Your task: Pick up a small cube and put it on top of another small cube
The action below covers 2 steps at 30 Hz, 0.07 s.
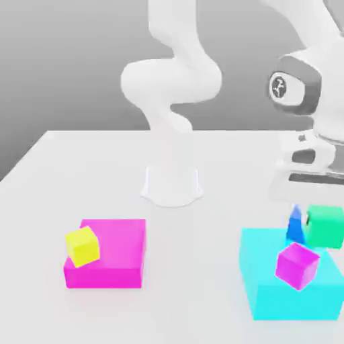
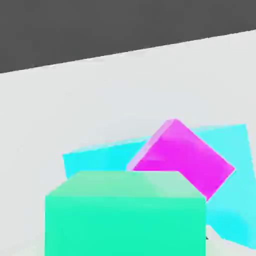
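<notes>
The small green cube [image 1: 324, 226] is at the exterior view's right, just under my gripper [image 1: 306, 191] and slightly tilted. It is right against a blue pyramid [image 1: 295, 227], which it partly hides; I cannot tell whether it rests on the blue pyramid. In the hand view the green cube [image 2: 125, 212] is very close to the camera. A small magenta cube [image 1: 297, 265] lies tilted on a flat cyan block [image 1: 269, 295], just in front of the green one. The magenta cube [image 2: 182, 157] and the cyan block [image 2: 235, 200] lie beyond the green cube in the hand view.
On the exterior view's left, a yellow cube [image 1: 82, 246] sits on the corner of a flat magenta block [image 1: 117, 259]. The arm's white base [image 1: 171, 183] stands mid-table. White tabletop [image 1: 195, 269] lies between the two blocks.
</notes>
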Motion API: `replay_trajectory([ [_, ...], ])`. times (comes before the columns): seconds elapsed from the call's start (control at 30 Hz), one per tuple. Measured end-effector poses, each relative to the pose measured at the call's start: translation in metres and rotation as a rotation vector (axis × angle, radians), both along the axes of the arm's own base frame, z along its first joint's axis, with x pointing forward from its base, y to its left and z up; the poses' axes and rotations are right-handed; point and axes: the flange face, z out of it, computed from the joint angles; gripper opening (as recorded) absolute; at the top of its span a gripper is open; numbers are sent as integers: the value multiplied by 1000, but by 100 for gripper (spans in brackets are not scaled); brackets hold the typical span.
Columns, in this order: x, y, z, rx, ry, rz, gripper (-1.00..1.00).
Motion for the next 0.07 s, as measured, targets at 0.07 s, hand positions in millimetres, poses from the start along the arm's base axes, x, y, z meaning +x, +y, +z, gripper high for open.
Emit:
replay_trajectory([
  [0.07, -1, 2, 0, 0, 0, 6, 100],
])
